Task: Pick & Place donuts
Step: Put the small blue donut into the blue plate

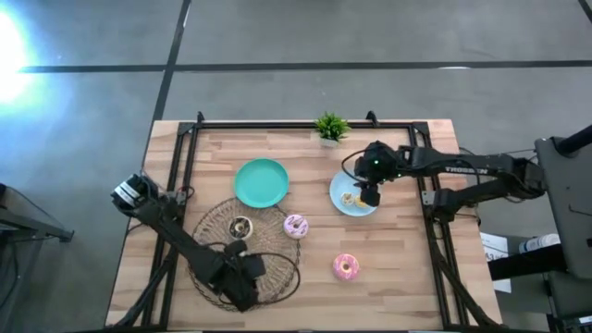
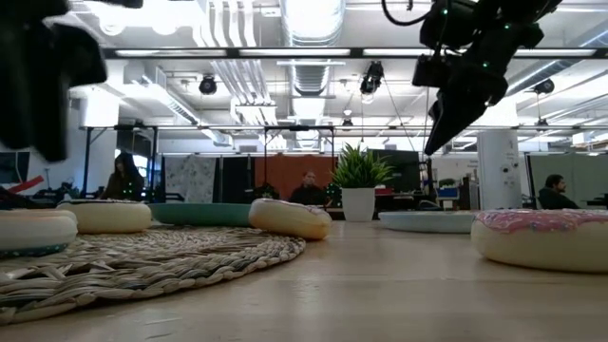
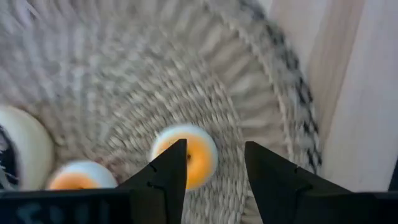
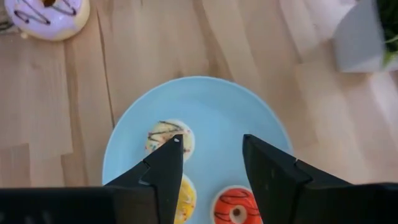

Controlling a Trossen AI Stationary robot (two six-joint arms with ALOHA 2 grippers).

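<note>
My left gripper [image 3: 214,168] hangs open over the woven mat [image 1: 273,268] near the table's front. Below it, two tiny orange donuts [image 3: 189,155] [image 3: 78,178] lie on the mat. A dark brown donut [image 1: 240,227] sits farther back on the mat. My right gripper [image 4: 211,155] is open above the light-blue plate [image 4: 205,99], which holds a sprinkled yellow donut [image 4: 163,134], a yellow one [image 4: 185,199] and a red one [image 4: 235,210]. On the mat's right edge lies the pale pink donut [image 1: 295,226], and on the bare wood the bright pink donut [image 1: 346,266].
A teal plate [image 1: 261,182] lies behind the mat. At the table's far edge stands a small potted plant [image 1: 330,128]. Black frame rails [image 1: 176,185] run along the left, right and far sides. People sit in the room beyond the table.
</note>
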